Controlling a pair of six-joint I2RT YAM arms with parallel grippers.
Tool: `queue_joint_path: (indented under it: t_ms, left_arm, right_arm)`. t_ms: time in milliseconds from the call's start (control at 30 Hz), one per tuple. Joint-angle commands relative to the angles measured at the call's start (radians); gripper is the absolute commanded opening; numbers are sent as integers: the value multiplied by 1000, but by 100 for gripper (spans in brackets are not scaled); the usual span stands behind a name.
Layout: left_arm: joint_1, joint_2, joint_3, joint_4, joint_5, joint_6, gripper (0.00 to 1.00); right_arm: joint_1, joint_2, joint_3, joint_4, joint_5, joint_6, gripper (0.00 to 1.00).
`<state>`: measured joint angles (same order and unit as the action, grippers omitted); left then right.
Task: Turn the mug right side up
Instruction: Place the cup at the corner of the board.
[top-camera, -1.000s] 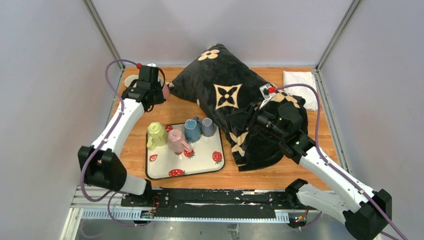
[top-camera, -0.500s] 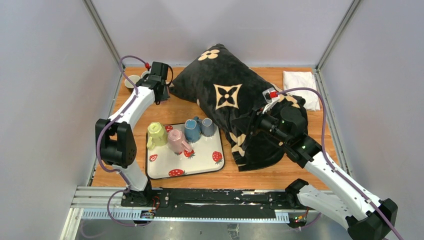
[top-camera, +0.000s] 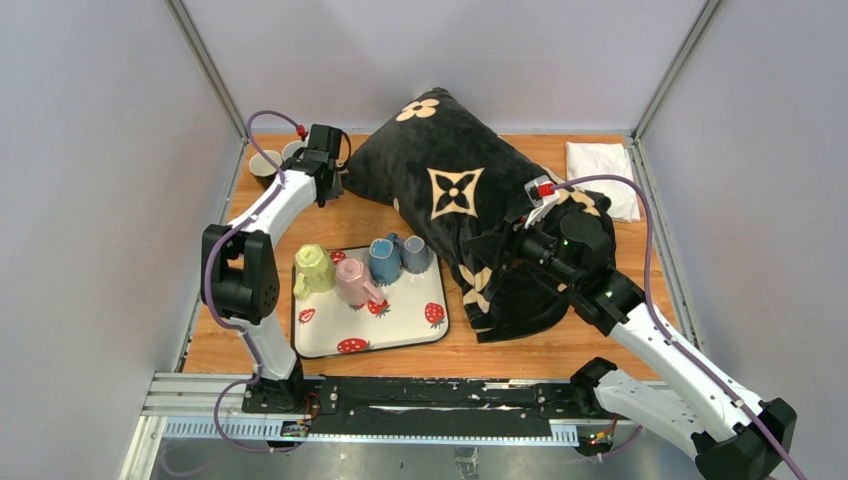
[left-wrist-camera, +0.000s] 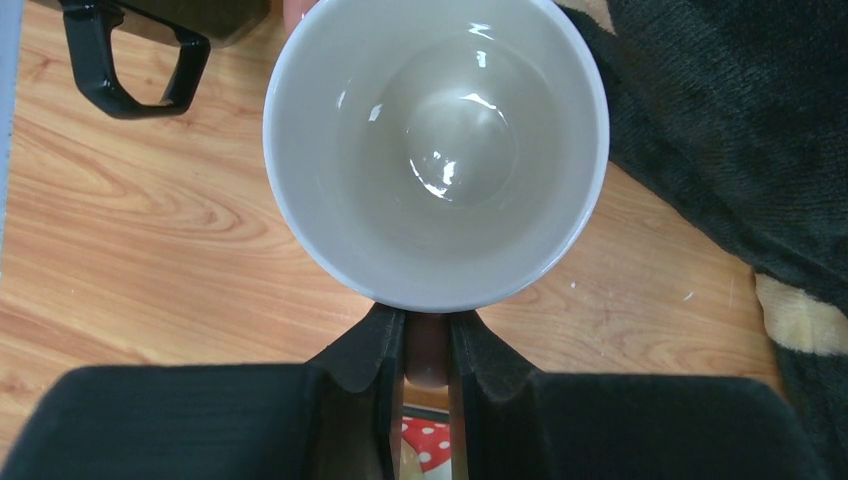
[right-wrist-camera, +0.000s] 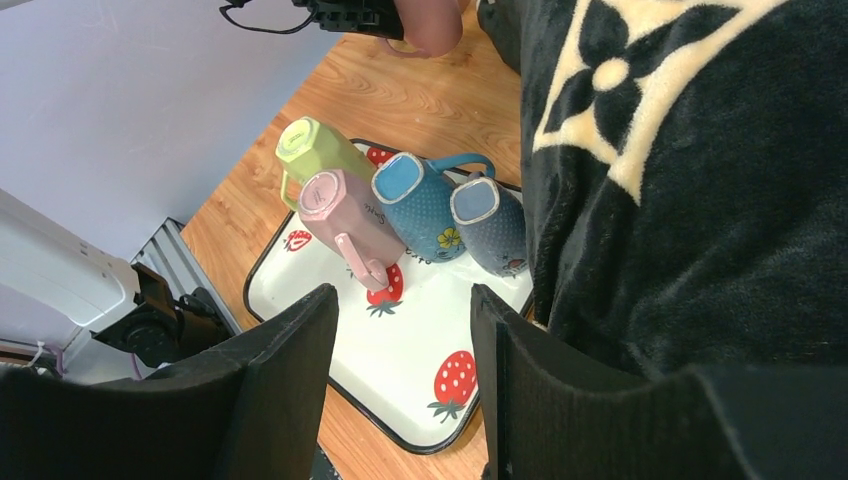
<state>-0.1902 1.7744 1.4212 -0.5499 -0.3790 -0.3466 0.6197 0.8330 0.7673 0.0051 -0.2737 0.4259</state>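
Observation:
My left gripper (left-wrist-camera: 427, 320) is shut on the handle of a mug (left-wrist-camera: 437, 150) with a glossy white inside. The mug's mouth faces the left wrist camera, with the wooden table behind it. From the right wrist the same mug (right-wrist-camera: 432, 22) shows a pinkish outside under the black gripper. In the top view my left gripper (top-camera: 326, 183) is at the back left beside the pillow and hides the mug. Whether the mug rests on the table I cannot tell. My right gripper (right-wrist-camera: 400, 300) is open and empty, above the pillow's front part (top-camera: 500, 245).
A strawberry-print tray (top-camera: 400, 325) carries several upside-down mugs: yellow-green (top-camera: 312, 268), pink (top-camera: 352, 282), blue (top-camera: 384, 260), grey-blue (top-camera: 417, 254). A big black pillow (top-camera: 450, 190) fills the middle. Two more cups (top-camera: 264, 162) stand at the back left. A white cloth (top-camera: 600, 160) lies back right.
The left arm lowered its gripper at the back left. Its wrist moved a little right and turned slightly with the mug still held. The right arm shifted only slightly.

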Motion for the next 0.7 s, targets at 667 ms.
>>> queue_joint_path:
  t_ms: [667]
  left_arm:
    - [3,109,82,114,-75,38,0]
  right_arm:
    - [13,-26,17,-48,8,-1,56]
